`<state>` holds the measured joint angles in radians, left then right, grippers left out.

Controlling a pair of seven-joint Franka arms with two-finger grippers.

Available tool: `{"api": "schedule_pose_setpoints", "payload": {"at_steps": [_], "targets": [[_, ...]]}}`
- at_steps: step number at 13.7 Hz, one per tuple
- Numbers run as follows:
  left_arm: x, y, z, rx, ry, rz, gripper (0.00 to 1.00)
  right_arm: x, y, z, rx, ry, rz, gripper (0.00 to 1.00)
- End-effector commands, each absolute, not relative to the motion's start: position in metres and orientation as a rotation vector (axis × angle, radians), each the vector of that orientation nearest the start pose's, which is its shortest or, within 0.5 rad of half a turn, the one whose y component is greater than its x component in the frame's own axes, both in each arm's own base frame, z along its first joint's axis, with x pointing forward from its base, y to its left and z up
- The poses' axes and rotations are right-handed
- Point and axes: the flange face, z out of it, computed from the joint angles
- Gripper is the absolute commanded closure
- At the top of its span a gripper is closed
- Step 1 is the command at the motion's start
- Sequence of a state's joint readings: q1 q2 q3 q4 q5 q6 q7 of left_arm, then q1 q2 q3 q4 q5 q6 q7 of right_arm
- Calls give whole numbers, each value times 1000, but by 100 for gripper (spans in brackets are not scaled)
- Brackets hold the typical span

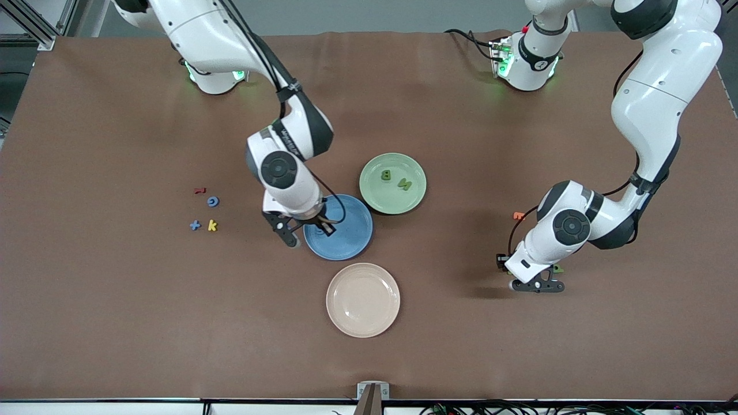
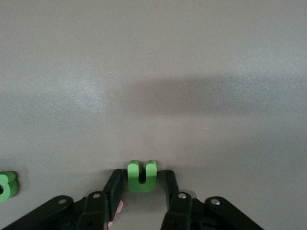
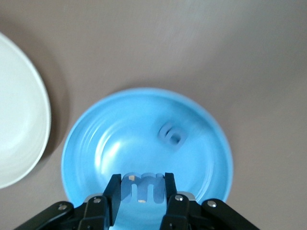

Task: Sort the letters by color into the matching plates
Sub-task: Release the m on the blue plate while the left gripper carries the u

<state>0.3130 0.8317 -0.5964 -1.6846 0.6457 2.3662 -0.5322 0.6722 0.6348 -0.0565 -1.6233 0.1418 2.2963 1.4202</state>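
The right arm reaches from its base down to the middle of the table, its wrist bent so the right gripper [image 1: 304,230] hangs over the blue plate [image 1: 346,242], at the rim toward the right arm's end. In the right wrist view the right gripper's fingers [image 3: 115,191] are closed on a blue letter [image 3: 142,187], and another blue piece [image 3: 171,135] lies in the plate. The left arm folds at the elbow and drops low toward its own end of the table; the left gripper [image 1: 539,286] is just above the cloth, its fingers [image 2: 114,188] set narrowly around a green U [image 2: 142,176], though whether they press it I cannot tell. A second green piece [image 2: 7,186] lies near it on the table. The green plate [image 1: 375,196] sits beside the blue one, farther from the front camera, with a green B [image 1: 386,175] and a green N [image 1: 404,184] in it. The cream plate [image 1: 363,300] lies nearest the camera, close to the blue plate's rim. Toward the right arm's end, well apart from the plates, lie a blue round letter [image 1: 213,201], a blue plus [image 1: 195,225], a yellow k [image 1: 212,225] and a red piece [image 1: 199,190], with open cloth around them. An orange piece [image 1: 518,216] lies near the left arm's wrist.
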Motion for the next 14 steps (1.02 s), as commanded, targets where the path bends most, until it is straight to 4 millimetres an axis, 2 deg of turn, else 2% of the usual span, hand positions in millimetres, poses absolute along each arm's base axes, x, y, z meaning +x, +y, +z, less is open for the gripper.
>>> {"api": "schedule_pose_setpoints", "payload": {"at_steps": [1,3,6,7,9,11,14], "targets": [[667,-137,177,-3147,90,-87,77,572,437,238,-2728,1382,65,100],[668,-138,182,-3145,89,-98,98,567,454,225,-2723,1405,62,100],[667,-139,192,-3143,75,-105,100,561,471,213,-2723,1415,57,100],[663,-147,197,-3148,75,-102,99,561,470,210,-2723,1426,60,100],[644,-165,208,-3149,51,-86,99,559,472,209,-2728,1426,63,97],[624,-185,210,-3155,14,-56,99,560,471,208,-2725,1427,62,92],[595,-216,221,-3156,-43,-40,99,561,470,208,-2724,1427,61,91]]}}
